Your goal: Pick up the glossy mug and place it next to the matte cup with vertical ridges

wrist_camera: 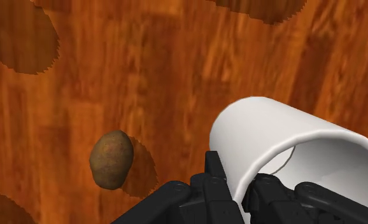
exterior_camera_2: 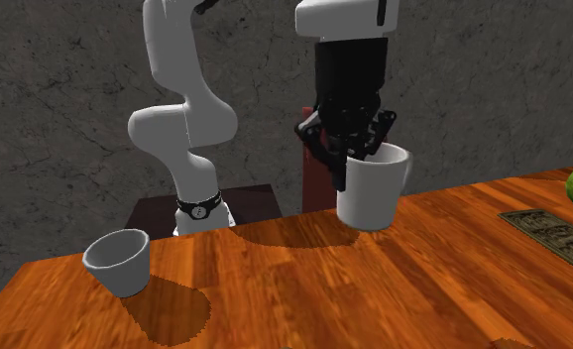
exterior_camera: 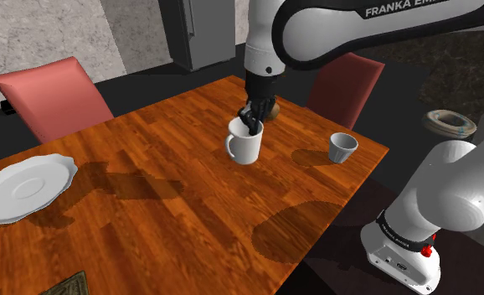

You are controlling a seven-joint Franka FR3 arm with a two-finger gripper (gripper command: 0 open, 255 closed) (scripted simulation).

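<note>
Your pincer (exterior_camera: pixel 250 127) grips white mug (exterior_camera: pixel 244 146) by rim, one finger in, one out, leaving handle clear. Mug's in air above tabletop (exterior_camera: pixel 165 172); grey cup (exterior_camera: pixel 342 147) sits well apart, shoulder view's right, nr edge.

Dim surroundings, overhead light, dark jagged-edged shadows on the table (exterior_camera: pixel 173 134), mug (exterior_camera: pixel 245 147) brightly lit
</note>
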